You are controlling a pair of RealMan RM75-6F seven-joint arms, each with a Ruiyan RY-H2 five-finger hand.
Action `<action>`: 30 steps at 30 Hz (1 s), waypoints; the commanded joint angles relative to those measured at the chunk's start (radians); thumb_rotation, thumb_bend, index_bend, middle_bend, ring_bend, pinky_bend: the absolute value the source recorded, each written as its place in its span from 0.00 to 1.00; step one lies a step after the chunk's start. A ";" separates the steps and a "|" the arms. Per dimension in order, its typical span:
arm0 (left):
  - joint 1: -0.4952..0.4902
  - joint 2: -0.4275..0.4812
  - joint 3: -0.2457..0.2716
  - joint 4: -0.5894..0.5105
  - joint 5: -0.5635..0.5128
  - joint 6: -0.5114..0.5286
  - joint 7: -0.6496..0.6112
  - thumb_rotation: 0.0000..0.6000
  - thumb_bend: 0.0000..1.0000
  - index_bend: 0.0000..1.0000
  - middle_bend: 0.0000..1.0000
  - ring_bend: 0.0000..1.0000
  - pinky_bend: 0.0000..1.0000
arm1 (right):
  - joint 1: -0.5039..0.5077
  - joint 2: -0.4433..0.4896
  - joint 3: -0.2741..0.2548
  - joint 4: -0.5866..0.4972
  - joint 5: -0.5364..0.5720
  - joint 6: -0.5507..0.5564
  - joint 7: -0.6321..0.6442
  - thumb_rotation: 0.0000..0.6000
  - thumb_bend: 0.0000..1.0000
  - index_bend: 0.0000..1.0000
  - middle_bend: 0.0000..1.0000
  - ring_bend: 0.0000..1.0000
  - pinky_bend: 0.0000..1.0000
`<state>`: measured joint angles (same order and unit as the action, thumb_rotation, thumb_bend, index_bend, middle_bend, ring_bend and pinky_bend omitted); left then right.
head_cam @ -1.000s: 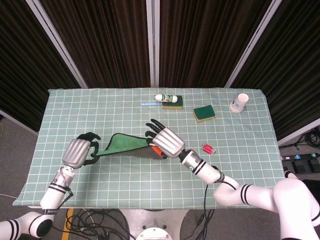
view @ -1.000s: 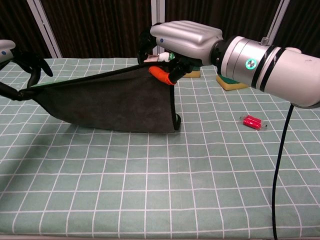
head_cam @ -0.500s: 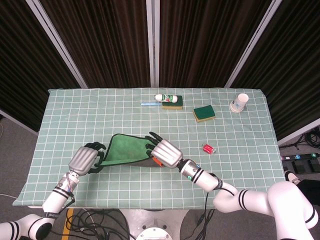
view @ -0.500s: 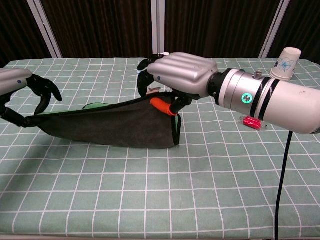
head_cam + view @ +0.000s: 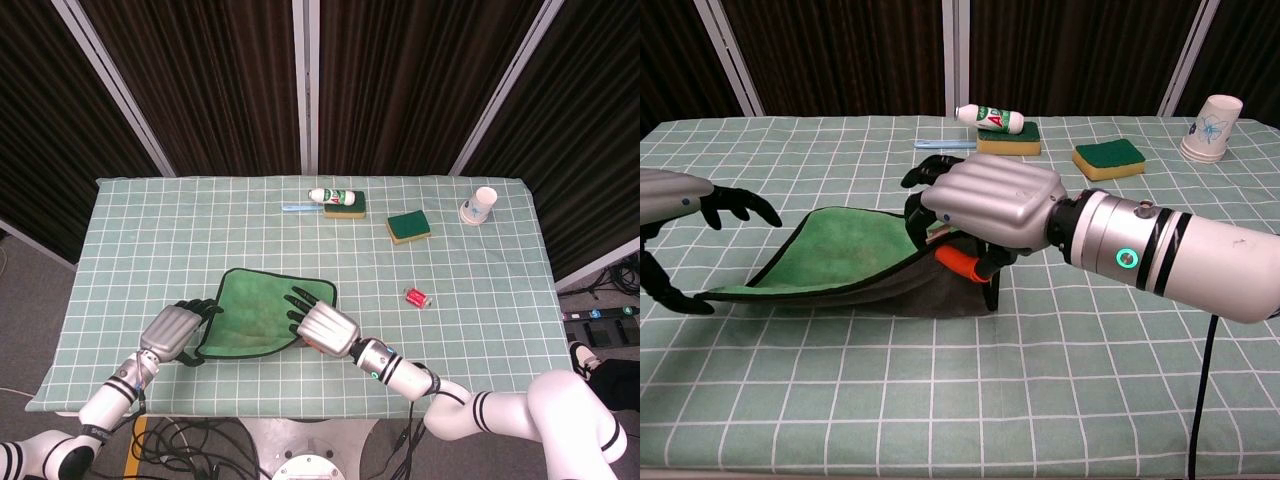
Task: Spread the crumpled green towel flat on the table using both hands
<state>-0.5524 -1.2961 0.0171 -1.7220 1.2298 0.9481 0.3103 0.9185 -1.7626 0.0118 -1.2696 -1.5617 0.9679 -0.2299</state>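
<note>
Left robot hand (image 5: 176, 330): lower left of the head view; I have it pinching the towel's left near corner, other fingers spread.
Green towel (image 5: 262, 310): lower centre of the desk (image 5: 140, 230), between my two hands. The far part lies open and green side up; the near edge is held just off the cloth.
Right robot hand (image 5: 322, 326): just right of the towel's near edge; its fingers reach over the right corner and I judge it has hold of that corner.
Progress: mostly spread, I reckon. Left to do: lower the near edge, let go, smooth it.
Head view only: the towel's near-square outline from above.
Chest view only: the dark underside (image 5: 890, 290) sagging under the raised edge, and an orange part (image 5: 960, 263) beneath my right palm.
</note>
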 commanded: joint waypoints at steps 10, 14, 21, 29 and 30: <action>-0.001 0.048 0.006 -0.042 -0.003 -0.011 -0.012 0.93 0.00 0.16 0.17 0.16 0.27 | -0.037 -0.023 -0.028 -0.027 -0.021 -0.001 -0.082 1.00 0.47 0.64 0.28 0.05 0.00; 0.005 0.052 0.006 -0.043 -0.011 -0.003 -0.016 0.95 0.00 0.16 0.15 0.15 0.27 | -0.049 -0.029 -0.032 -0.038 -0.020 -0.005 -0.099 1.00 0.46 0.62 0.28 0.05 0.00; 0.010 0.054 0.004 -0.035 -0.038 0.009 0.012 1.00 0.00 0.16 0.15 0.15 0.27 | -0.063 -0.025 -0.042 -0.069 -0.005 -0.040 -0.165 0.81 0.27 0.22 0.22 0.01 0.00; 0.006 0.040 -0.014 -0.013 -0.076 0.008 0.006 1.00 0.00 0.16 0.15 0.15 0.27 | -0.083 0.054 -0.041 -0.185 0.040 -0.069 -0.286 0.44 0.00 0.00 0.04 0.00 0.00; 0.009 0.035 -0.020 -0.010 -0.077 0.016 -0.001 1.00 0.00 0.16 0.15 0.15 0.27 | -0.086 0.067 -0.037 -0.198 0.040 -0.061 -0.293 0.44 0.00 0.00 0.04 0.00 0.00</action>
<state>-0.5451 -1.2573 0.0023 -1.7347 1.1549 0.9593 0.3145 0.8394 -1.7151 -0.0290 -1.4469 -1.5278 0.9023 -0.5040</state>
